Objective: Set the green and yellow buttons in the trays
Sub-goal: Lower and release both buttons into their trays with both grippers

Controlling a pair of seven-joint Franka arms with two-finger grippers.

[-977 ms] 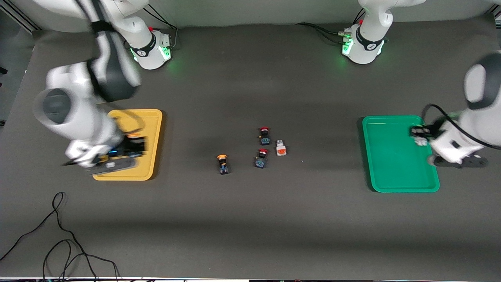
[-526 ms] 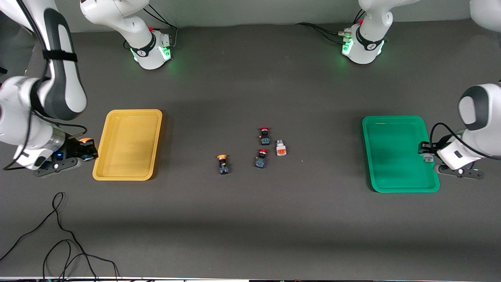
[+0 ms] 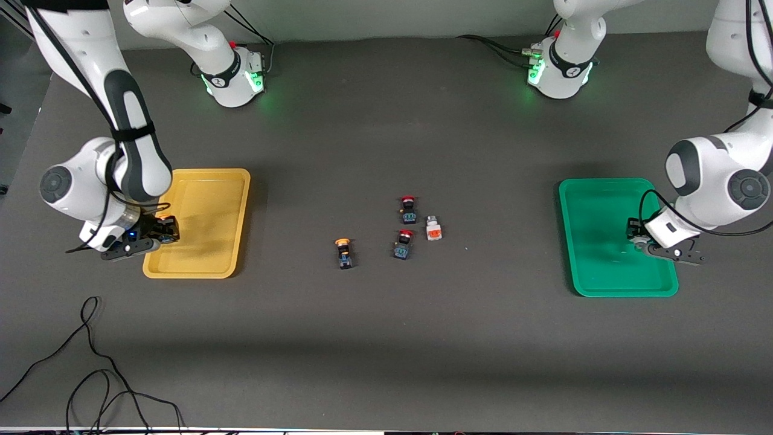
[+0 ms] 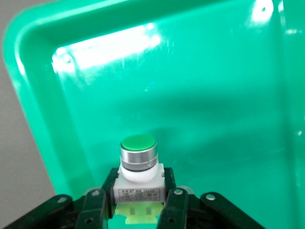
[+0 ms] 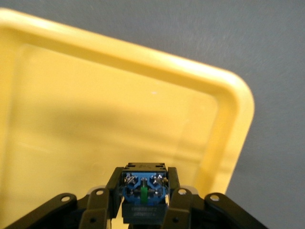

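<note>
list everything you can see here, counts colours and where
yellow tray: 1, yellow, toward the right arm's end of the table
green tray: 1, green, toward the left arm's end
yellow button: 1 loose mid-table, orange-yellow cap, nearest the front camera
held yellow button: 1, blue-black body, over the yellow tray
green button: 1, green cap, white body, over the green tray
red-capped switches: 2, mid-table
white switch: 1, orange face, beside them
cable: black, table's near edge
right gripper: shut on the held yellow button
left gripper: shut on the green button

Overhead front view, two close wrist views
</note>
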